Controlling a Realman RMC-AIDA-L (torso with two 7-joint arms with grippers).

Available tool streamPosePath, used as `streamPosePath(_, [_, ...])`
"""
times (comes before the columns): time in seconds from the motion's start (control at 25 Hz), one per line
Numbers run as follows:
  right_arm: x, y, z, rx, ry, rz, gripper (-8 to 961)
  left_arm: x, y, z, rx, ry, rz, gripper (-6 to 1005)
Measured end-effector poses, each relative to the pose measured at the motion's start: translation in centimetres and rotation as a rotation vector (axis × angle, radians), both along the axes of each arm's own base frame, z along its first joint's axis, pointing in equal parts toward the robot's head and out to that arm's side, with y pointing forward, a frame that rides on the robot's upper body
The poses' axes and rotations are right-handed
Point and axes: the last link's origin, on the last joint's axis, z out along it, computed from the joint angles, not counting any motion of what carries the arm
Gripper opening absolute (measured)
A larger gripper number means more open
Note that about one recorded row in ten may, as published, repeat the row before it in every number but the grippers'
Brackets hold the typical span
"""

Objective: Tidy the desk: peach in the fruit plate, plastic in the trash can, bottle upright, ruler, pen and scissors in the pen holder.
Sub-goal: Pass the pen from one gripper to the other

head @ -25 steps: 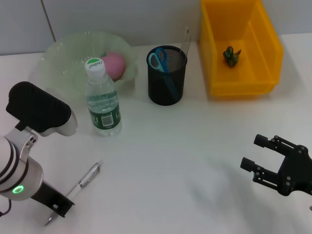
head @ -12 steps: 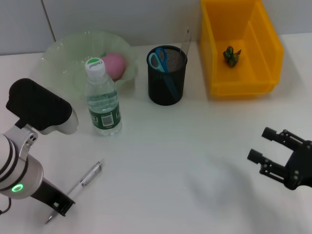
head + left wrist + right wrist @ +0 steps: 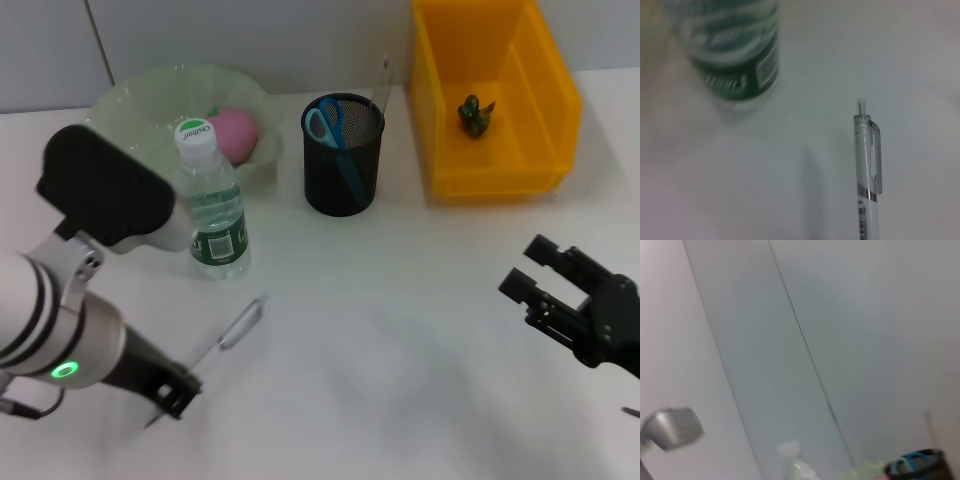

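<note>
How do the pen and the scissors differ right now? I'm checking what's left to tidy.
The pen is out in the left gripper, slanted above the desk; the scissors stand inside the pen holder. The pen is clear, the scissors blue-handled. Both belong in that holder.

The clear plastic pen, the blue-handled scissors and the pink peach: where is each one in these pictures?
Clear plastic pen (image 3: 867, 165): left wrist view, on its barrel by the clip.
Blue-handled scissors (image 3: 322, 122): head view, on a handle loop sticking out of the black mesh pen holder (image 3: 341, 185).
Pink peach (image 3: 234, 133): head view, on its upper surface.
</note>
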Motion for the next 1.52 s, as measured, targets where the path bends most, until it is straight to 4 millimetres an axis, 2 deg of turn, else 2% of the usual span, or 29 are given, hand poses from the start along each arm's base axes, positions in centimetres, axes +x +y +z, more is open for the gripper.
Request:
streamPosePath(0.04, [-0.6,0.0,-0.5,-0.038,0.065,-0.008,733,0.9,0.0,-0.3,-0.003,-0.023,-0.040,138])
streamPosePath(0.24, [-1.3,0.2,-1.1,-0.112,0.185,-0.046,733,2.2,0.1,-0.7,-0.002,-0.056,-0.097,138])
streamPosePath(0.28, [-1.4,0.2,-1.2,-0.128,0.209,-0.055,733,3.3,0.2,-1.0,-0.007,-0.090,-0.143,138])
streamPosePath(0.32, [-1.6,0.2,-1.3,-0.159,0.247,-0.068,733,3.5,0.3,-1.1,-0.009,-0.098,-0.154,138])
streamPosePath(0.52, [-1.9,0.1,-1.6,-0.211,0.300,-0.084,733,5.2,0.7,-1.6,0.001,-0.174,-0.239,138])
streamPosePath(0.88, [-2.0,0.7,-3.0,-0.293,0.390,-0.191,734,6.2,1.1,-1.8,0.008,-0.212,-0.296,139])
streamPosePath(1.08, [-2.7,1.6,-4.2,-0.328,0.413,-0.225,734,6.4,1.0,-1.9,0.003,-0.221,-0.310,139])
streamPosePath(1.52, [-3.8,2.7,-5.3,-0.373,0.453,-0.249,734,6.7,1.0,-2.0,-0.001,-0.235,-0.322,139])
